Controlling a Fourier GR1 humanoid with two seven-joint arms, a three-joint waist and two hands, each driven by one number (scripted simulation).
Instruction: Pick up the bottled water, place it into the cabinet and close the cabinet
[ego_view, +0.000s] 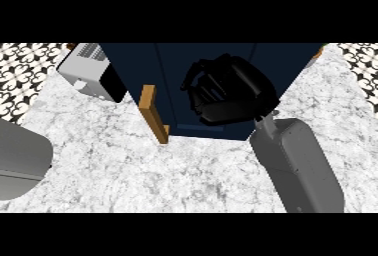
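Note:
A dark blue cabinet (177, 75) stands at the back middle of the marble counter (148, 170). Its wooden door handle (154, 114) sticks out toward me at its left front. My right hand (225, 92) is up against the cabinet's front, to the right of that wooden handle, with its fingers curled. No bottled water shows anywhere; whether it lies behind the hand or inside the cabinet is hidden. Of my left arm only the grey forearm (18, 160) shows, at the left edge; its hand is out of the picture.
A white and black appliance (88, 70) stands at the back left, close beside the cabinet. Patterned tiles (22, 70) line the back corners. Bare marble lies in front of the cabinet between my two forearms.

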